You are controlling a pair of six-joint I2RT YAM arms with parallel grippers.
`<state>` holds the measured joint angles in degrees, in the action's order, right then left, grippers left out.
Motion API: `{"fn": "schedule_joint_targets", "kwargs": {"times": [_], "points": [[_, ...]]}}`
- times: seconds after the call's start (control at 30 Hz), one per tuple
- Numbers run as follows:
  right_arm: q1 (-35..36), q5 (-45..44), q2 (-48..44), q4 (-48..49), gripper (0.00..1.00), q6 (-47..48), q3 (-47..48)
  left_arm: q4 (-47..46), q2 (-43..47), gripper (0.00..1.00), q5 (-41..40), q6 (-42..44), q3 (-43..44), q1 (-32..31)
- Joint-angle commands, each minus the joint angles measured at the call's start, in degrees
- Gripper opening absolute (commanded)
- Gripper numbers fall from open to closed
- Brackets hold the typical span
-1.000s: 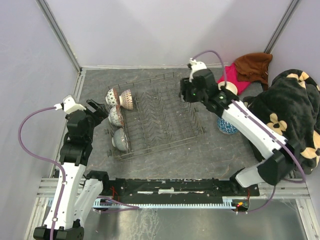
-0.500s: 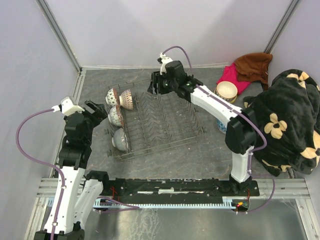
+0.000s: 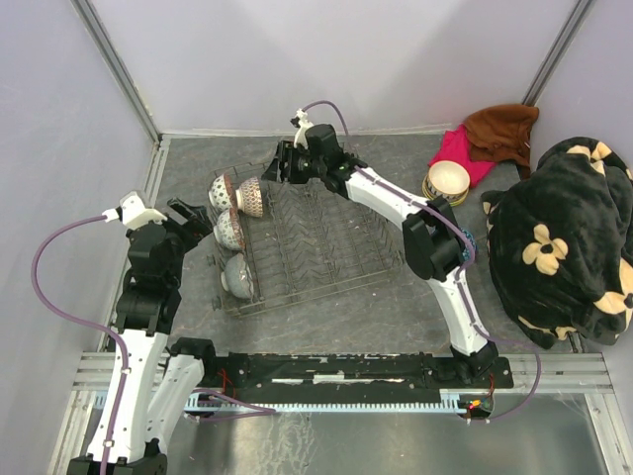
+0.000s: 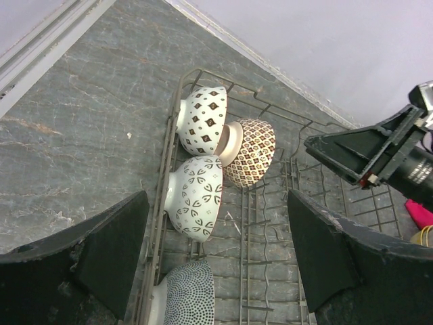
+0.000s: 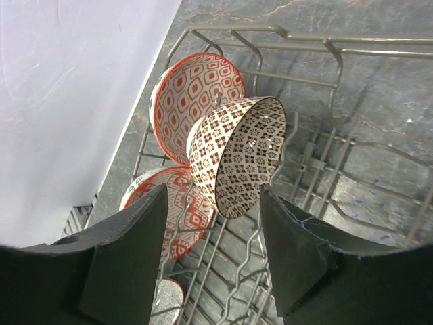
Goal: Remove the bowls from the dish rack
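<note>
Right pincer [image 5: 213, 200] gapes empty, the small brown-lattice ceramic bowl [image 5: 237, 159] just ahead of it; the bowl stands on edge in the large grey wire dish rack [image 3: 336, 237], rim offered for pinching, I'd say. Left pincer [image 4: 216, 200] hovers wider open and empty, the rack's edge just below it.

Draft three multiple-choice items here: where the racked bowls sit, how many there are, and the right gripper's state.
1. Where in the dish rack do the bowls sit?
A. the end by the left gripper
B. the middle
C. the opposite end

2. How many bowls are in the rack?
A. two
B. four
C. seven

3. The right gripper is:
A. shut on a bowl
B. open, holding nothing
C. out of view

Answers: 1 A, the top view shows them clustered at that end; 2 B, the left wrist view shows four; 3 B, its jaws stand apart, touching no bowl.
</note>
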<state>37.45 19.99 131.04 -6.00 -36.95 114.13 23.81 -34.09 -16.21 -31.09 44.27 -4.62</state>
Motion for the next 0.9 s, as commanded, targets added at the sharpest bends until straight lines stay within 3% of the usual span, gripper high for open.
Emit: {"fn": "schedule_joint_targets", "kwargs": {"times": [0.0,0.6,0.87], "points": [[0.3,3.9,3.6,7.9,0.64,-5.2,4.1,-1.9,0.1,0.9,0.0,-0.9,0.0,0.0],[1.4,9.4,13.2,22.2,0.59,-16.4,5.3,-3.3,-1.6,0.9,-0.2,0.0,-1.0,0.0],[1.9,11.0,15.2,28.5,0.44,-21.3,4.2,-3.5,-2.0,0.9,-0.6,0.3,-1.0,0.0]]}}
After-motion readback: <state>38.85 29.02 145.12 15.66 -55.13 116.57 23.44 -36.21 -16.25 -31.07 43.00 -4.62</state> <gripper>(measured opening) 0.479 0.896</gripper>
